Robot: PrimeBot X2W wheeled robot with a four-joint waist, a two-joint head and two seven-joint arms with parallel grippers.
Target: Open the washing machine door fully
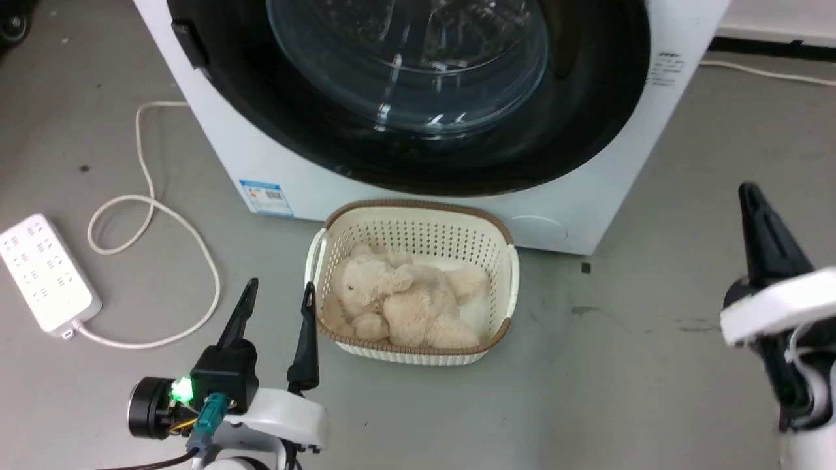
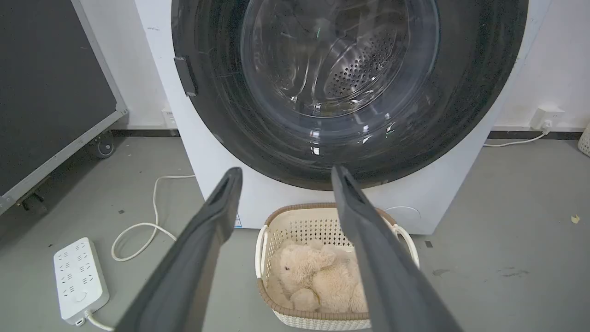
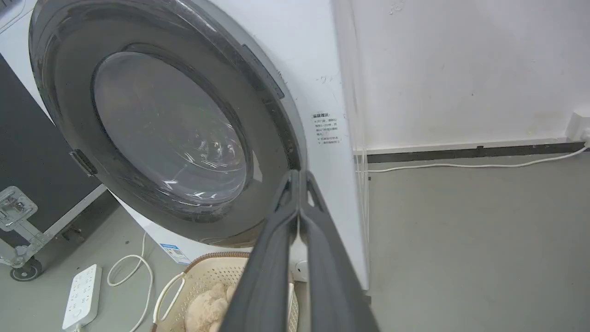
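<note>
The door [image 2: 258, 138] sits shut on the washer [image 2: 216, 193]. The left gripper [image 2: 283, 173] has its fingers spread and the right gripper [image 3: 299, 174] has them pressed together. Best to hook the handle tab [image 2: 185, 76], then swing wide.

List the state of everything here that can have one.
washing machine door: closed, flat against the washing machine.
left gripper: open, empty.
right gripper: shut, empty.
basket: upright in front of the washing machine, holding a plush toy.
power strip: no plug seen in its sockets.
</note>
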